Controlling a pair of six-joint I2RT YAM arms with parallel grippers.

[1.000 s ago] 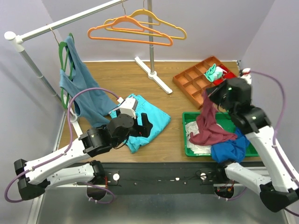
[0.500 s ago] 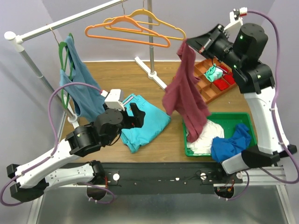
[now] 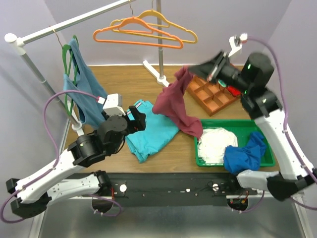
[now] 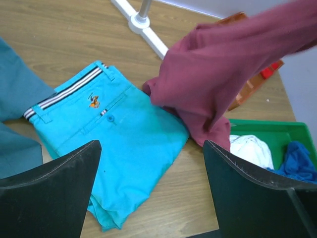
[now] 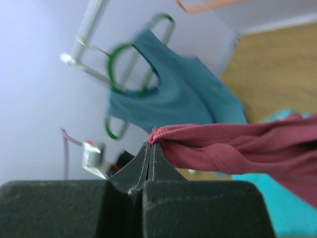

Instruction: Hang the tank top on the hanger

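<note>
One garment airborne, overhead: right fingers (image 3: pixel 198 68) hold the maroon tank top (image 3: pixel 173 101) above the tabletop (image 3: pixel 124 79), well apart from the orange hanger (image 3: pixel 136 33). Left wrist: left fingers (image 4: pixel 54 178) gape wide, empty. Right wrist: the pinch grips a bunched edge; a strap likely needs spreading before threading.

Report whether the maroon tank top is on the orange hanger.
Off it. The tank top hangs bunched from the shut fingers of the right gripper; the hanger is bare.
</note>
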